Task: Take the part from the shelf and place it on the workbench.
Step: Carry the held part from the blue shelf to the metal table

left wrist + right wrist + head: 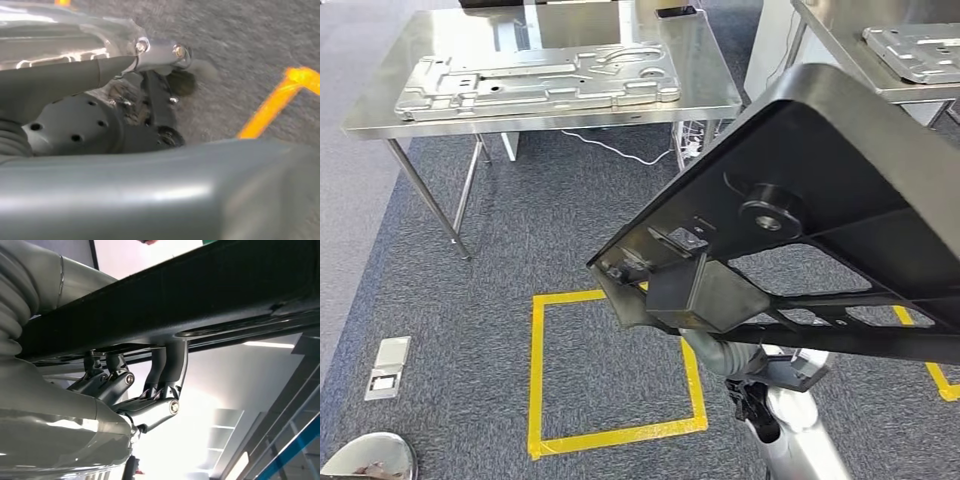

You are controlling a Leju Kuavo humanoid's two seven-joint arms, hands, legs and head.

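The right hand (151, 390) is gripping the black part (803, 190) from beneath, fingers (170, 365) curling up against its edge; the part is riding tilted in the air above the grey carpet (509, 250), well short of the steel workbench (697, 95); the left hand (151, 100) is at the part too, its fingers reaching in behind the rim.
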